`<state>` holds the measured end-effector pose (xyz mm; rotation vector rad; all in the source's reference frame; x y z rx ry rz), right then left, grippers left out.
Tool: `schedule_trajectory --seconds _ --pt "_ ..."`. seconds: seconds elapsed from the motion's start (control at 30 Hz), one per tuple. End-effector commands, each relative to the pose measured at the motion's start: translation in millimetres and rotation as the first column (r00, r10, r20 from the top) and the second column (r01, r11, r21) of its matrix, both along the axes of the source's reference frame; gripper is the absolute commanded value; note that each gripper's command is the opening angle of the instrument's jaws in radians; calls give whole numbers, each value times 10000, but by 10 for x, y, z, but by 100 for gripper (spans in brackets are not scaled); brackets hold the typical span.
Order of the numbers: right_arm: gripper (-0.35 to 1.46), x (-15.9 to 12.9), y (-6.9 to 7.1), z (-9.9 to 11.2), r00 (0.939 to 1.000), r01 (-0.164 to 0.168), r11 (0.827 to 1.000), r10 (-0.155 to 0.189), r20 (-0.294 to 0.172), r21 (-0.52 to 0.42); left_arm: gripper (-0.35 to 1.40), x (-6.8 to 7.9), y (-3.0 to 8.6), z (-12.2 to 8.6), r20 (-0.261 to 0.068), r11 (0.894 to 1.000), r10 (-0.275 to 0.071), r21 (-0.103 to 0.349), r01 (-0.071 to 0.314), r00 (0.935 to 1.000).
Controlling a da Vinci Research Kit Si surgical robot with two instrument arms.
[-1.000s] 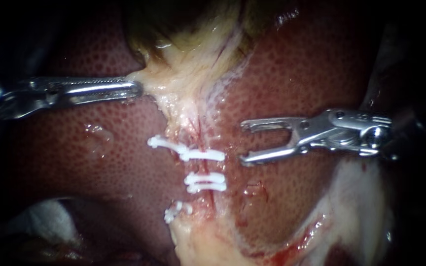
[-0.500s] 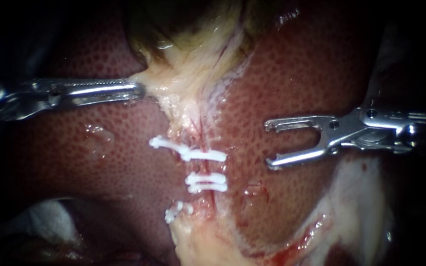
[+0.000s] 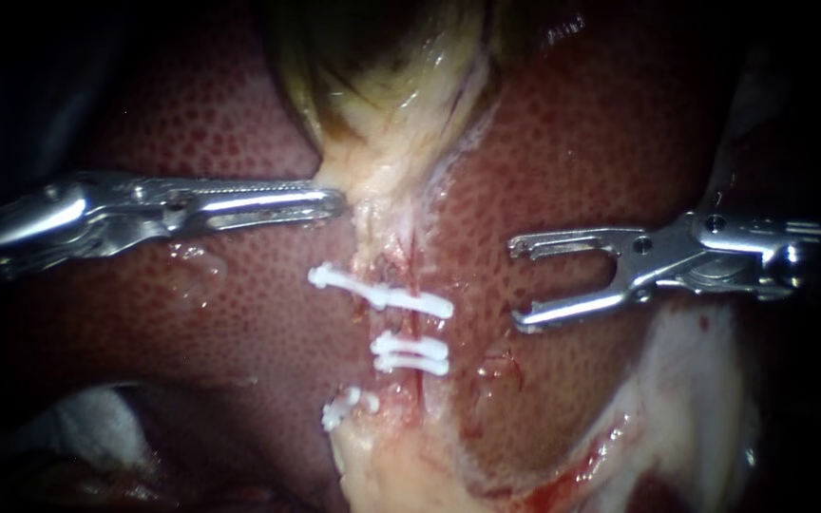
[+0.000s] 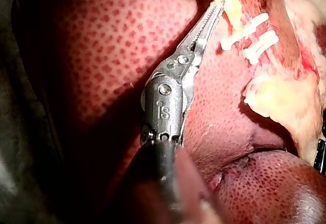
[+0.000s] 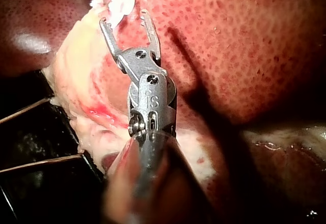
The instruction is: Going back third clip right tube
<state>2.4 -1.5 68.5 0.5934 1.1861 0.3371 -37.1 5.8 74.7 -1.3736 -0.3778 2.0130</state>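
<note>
Dark red, spotty liver (image 3: 192, 313) filled the back of the endoscope view, with the greenish gallbladder (image 3: 382, 85) past both tips. The left instrument (image 3: 337, 200) had its jaws squeezed shut on the edge of the pale tissue (image 3: 377, 180) under the gallbladder. The right instrument (image 3: 517, 285) had its jaws spread wide and held nothing. Ahead of those open jaws, and apart from them, three groups of white clips (image 3: 412, 351) sat across a thin pink tube (image 3: 409, 261). The top clip was below the left instrument's tip, not touching it. I could not tell which clip was the third one.

From the left wrist view, the left instrument (image 4: 220, 5) lay over the liver (image 4: 102, 56), and its closed tip pinched the yellow-white tissue (image 4: 230, 0). The white clips (image 4: 252, 35) sat just beside the jaws.

From the right wrist view, the right instrument (image 5: 125, 19) hung over the liver (image 5: 244, 46) with its two jaws open like a fork and empty. Small white clips (image 5: 118, 2) showed just ahead of the jaws, a bit blurry.
</note>
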Motion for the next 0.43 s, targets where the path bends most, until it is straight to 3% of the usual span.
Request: schedule_trajectory --seconds 0.03,0.43 --pt "49 0 0 -1 10000 -2 10000 2 0 0 -35 -1 -1 1 8 10000 21 25 -21 10000" --pt "49 1 -1 -2 10000 40 10000 -40 -30 21 -35 -1 -1 -1 22 10000 40 29 -40 10000"
